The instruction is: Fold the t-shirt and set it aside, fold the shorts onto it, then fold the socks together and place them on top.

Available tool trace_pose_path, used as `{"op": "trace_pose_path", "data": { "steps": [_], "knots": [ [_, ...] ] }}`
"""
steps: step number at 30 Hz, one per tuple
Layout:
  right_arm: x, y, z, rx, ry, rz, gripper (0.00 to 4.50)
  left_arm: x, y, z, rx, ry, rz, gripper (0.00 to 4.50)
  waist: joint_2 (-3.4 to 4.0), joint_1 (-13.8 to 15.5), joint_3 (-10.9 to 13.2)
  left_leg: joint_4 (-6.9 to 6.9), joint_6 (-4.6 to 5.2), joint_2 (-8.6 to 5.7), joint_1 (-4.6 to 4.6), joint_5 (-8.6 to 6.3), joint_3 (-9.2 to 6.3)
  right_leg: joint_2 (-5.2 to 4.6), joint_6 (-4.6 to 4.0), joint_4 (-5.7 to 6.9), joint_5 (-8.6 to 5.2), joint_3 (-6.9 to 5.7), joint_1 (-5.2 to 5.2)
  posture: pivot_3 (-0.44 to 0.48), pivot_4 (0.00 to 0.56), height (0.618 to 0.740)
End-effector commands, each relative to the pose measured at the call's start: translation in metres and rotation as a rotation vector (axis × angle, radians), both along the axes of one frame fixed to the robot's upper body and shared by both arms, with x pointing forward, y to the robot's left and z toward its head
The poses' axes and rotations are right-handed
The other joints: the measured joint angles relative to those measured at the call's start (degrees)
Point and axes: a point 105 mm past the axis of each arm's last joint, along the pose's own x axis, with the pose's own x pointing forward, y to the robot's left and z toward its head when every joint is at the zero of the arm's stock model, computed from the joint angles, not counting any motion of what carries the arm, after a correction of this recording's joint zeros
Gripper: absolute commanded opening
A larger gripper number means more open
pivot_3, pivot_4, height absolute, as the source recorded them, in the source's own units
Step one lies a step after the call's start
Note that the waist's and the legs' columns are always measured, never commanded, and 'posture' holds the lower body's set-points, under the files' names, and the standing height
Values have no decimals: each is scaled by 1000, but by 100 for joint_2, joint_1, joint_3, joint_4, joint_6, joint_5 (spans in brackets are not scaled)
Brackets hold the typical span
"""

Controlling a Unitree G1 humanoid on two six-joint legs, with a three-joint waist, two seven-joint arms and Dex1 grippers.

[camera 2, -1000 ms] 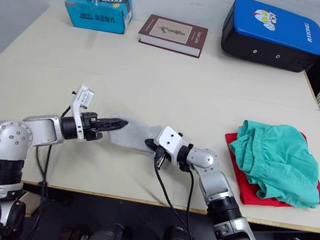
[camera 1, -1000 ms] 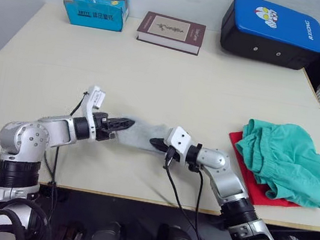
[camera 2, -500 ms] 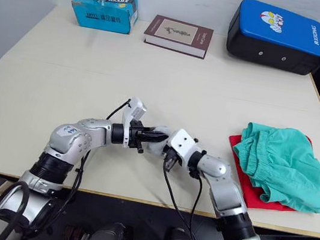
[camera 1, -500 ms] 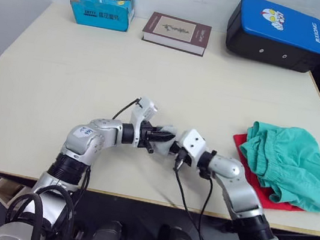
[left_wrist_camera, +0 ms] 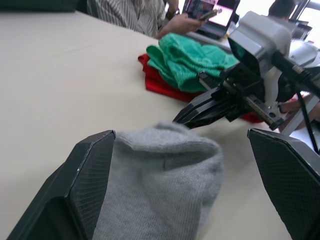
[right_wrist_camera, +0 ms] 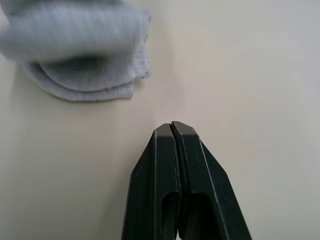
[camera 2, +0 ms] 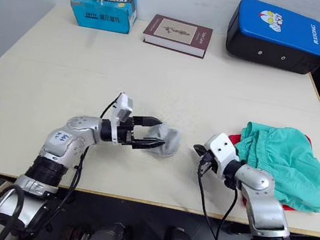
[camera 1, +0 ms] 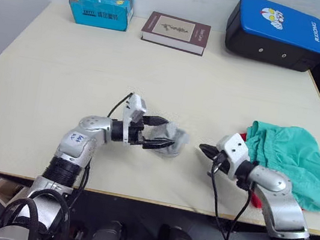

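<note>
Socks — grey, bunched | between left gripper fingers, spread wide

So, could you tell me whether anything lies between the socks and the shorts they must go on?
Only the right hand, shut, sits on that line; the table is otherwise bare between the socks and shorts.
</note>
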Motion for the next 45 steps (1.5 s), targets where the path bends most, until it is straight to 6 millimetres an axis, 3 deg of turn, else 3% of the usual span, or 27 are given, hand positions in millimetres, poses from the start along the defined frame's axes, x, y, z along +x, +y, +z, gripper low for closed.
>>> {"op": "trace_pose_path", "data": {
  "steps": [1,5,8,11,14,19,20,22,25,32,35,36,38,40,42,45],
  "knots": [
    [-4,12,37,99,-96,78,0,-3,11,17,-35,-58,15,4434,-1,2,0,0,0,0,0,0,0,0,0,0,0,0,0,0,150,740],
    [-9,33,58,177,-130,187,0,7,32,13,-5,-119,136,4434,-1,-7,0,0,1,1,1,0,0,1,0,1,0,0,0,0,150,740],
    [-11,52,65,187,-136,260,0,9,42,-6,114,-184,178,3782,-1,0,0,1,1,-1,-1,0,-2,0,0,1,0,-3,0,0,150,740],
    [-9,72,64,187,-129,295,0,9,38,-22,160,-199,178,2812,-1,-1,0,1,5,-2,-1,-2,-2,-3,0,0,0,-3,0,0,150,740],
    [-1,87,43,138,-82,276,0,6,17,-35,178,-192,122,1808,-1,20,0,3,6,-2,-4,-2,-2,-4,0,0,0,-6,0,0,150,740],
    [10,92,8,127,-29,209,0,13,-5,-59,244,-183,152,166,-1,8,0,18,22,-11,-20,-8,-4,-10,8,10,5,-12,2,0,150,740],
    [13,90,-2,119,-14,185,0,14,-7,-65,251,-165,172,18,-1,3,0,21,23,-11,-23,-8,-4,-10,13,10,8,-13,2,0,150,740],
    [18,83,-14,111,-4,137,0,17,-9,-74,267,-133,205,18,-2,1,-1,24,25,-12,-18,-8,-2,-10,15,11,9,-18,5,0,150,740],
    [27,71,-17,160,4,53,0,15,-6,-85,284,-93,222,18,-3,5,-2,27,29,-10,0,-11,-4,-14,15,-1,8,-21,21,0,150,740],
    [40,45,-9,343,80,-79,0,12,5,-95,309,-55,241,18,-2,3,-5,28,30,-8,6,-12,-9,-20,14,8,9,-9,22,0,150,740],
    [36,38,6,447,118,-63,0,13,4,-92,289,-59,243,18,-1,0,-6,28,30,-8,6,-12,-9,-20,14,8,9,-8,22,0,150,740],
    [34,33,13,506,148,-60,266,13,3,-90,278,-66,238,0,-1,-1,-6,28,30,-7,5,-12,-9,-19,14,8,9,-9,21,0,150,740],
    [12,33,28,705,372,69,579,9,-2,-84,257,-75,198,0,-1,5,-5,28,35,-6,3,-15,-9,-19,13,8,9,-8,19,0,150,740],
    [6,24,34,743,462,63,1274,6,-7,-79,246,-101,154,0,-1,6,-5,28,43,-4,-1,-19,-18,-21,11,2,10,-9,20,0,150,740],
    [7,11,29,739,567,-8,1886,9,-7,-75,253,-117,158,0,0,5,-6,27,56,-2,-4,-30,-21,-21,9,-3,11,-12,20,0,150,740],
    [-7,-6,11,665,915,-64,2918,16,-5,-66,245,-135,171,0,5,4,-3,27,63,-2,-6,-34,-20,-21,7,-5,11,-14,17,0,150,740]
  ]
}}
